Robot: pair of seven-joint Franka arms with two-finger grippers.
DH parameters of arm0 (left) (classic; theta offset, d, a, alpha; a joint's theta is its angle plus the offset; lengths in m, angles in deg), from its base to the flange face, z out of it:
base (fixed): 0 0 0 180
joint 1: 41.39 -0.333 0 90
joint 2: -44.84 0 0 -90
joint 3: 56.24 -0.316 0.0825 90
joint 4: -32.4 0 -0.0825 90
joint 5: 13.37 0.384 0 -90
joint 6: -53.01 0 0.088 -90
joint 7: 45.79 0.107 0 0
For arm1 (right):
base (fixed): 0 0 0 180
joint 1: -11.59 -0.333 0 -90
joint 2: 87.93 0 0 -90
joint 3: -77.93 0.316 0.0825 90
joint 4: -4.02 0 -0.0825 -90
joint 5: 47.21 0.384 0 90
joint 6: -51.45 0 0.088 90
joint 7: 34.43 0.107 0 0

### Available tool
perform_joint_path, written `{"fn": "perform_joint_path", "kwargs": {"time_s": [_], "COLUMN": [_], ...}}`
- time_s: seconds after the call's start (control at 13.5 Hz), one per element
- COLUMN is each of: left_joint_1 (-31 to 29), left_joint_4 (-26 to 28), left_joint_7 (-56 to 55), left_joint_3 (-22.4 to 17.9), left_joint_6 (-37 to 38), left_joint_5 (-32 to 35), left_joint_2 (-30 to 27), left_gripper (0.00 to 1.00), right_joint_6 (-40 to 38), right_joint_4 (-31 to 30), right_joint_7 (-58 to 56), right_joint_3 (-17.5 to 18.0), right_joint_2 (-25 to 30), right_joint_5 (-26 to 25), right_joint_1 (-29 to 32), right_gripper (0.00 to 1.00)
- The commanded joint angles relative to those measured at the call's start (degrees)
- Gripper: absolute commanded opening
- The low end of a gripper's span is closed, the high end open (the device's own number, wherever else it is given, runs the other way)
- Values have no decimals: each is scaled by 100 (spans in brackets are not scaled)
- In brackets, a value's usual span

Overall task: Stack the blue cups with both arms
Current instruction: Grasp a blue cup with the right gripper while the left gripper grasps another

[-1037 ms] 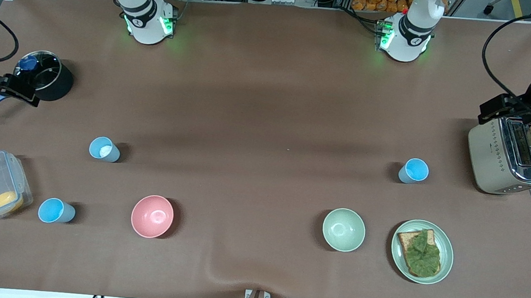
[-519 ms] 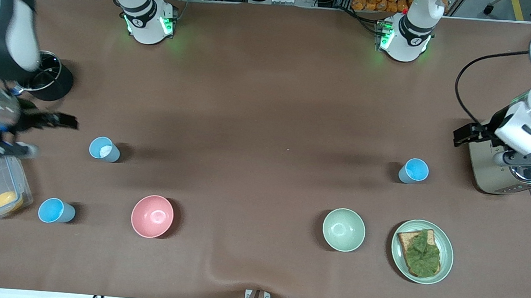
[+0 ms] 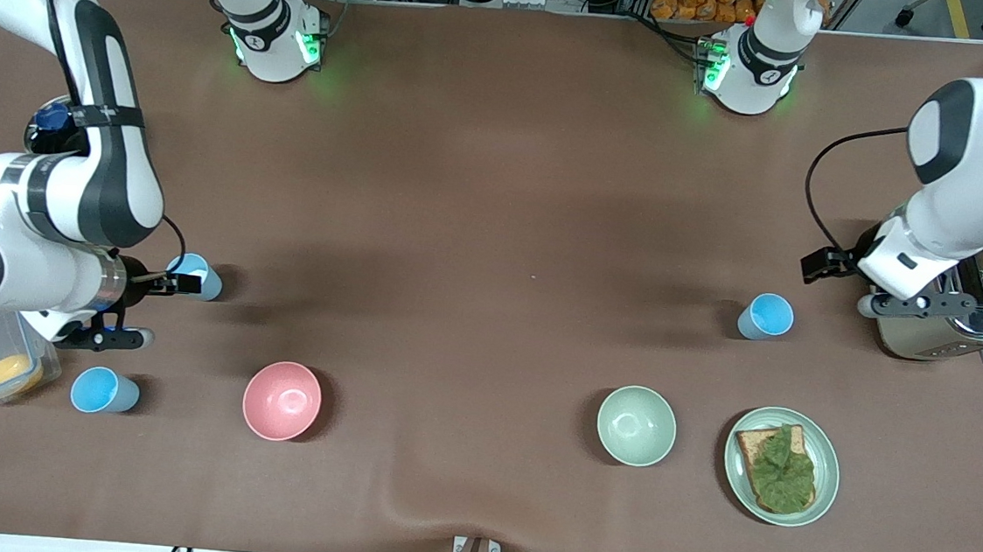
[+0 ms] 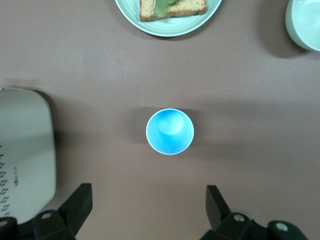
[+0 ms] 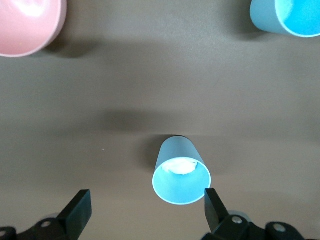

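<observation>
Right wrist view puts my right tool (image 5: 145, 212) released, fingers spread wide with nothing between them, hanging over the surface (image 5: 150, 90) just short of a blue cup (image 5: 181, 176) that has something white in its bottom; a second blue cup (image 5: 285, 17) stands nearer the front camera, and the pink bowl (image 5: 27, 25) sits beside that one, toward the middle of the surface; my left tool (image 4: 147, 212) is likewise released and holds nothing, hanging over the surface close to a third blue cup (image 4: 170, 131), which stands upright and alone beside the toaster (image 4: 22, 155), with the plate of bread (image 4: 170, 15) and the green bowl (image 4: 305, 22) nearer the front camera.

I judge this the approach step: no cup is gripped and none is stacked. Next, each tool should drop until its fingers straddle the cup's wall, then close; the right one looks the closer of the two. The cups are light and tapered, so an off-centre pinch could tip them.
</observation>
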Motion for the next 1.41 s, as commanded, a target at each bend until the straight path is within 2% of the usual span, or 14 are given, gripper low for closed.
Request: {"fn": "perform_joint_path", "kwargs": {"time_s": [0.0,0.3,0.59,0.89,0.96,1.11,1.19,1.26,1.33], "left_joint_1": [-44,-176,-176,-255,-290,-291,-291,-291,-291], "left_joint_4": [437,570,588,588,588,588,588,588,596], "left_joint_7": [97,167,167,176,176,176,176,176,176], "left_joint_3": [17,17,26,26,26,26,26,26,26], "left_joint_6": [-671,-1375,-1736,-1983,-2044,-2080,-2089,-2115,-2159], "left_joint_5": [-39,-39,-39,-39,-30,-30,-39,-30,-30], "left_joint_2": [67,585,955,1262,1333,1386,1404,1430,1456], "left_gripper": [100,100,100,100,100,100,100,92,79], "right_joint_6": [265,845,1302,1321,1321,1312,1321,1347,1356], "right_joint_4": [-573,-1128,-1654,-1691,-1709,-1683,-1674,-1656,-1612], "right_joint_7": [32,41,6,-38,-38,-47,-82,-82,-91], "right_joint_3": [6,6,15,6,6,6,6,6,6], "right_joint_2": [185,202,343,255,238,194,185,133,97], "right_joint_5": [68,68,68,68,68,60,59,59,51], "right_joint_1": [-69,-43,-43,-52,-78,-70,-61,-61,-26], "right_gripper": [100,100,100,100,80,31,22,11,0]}}
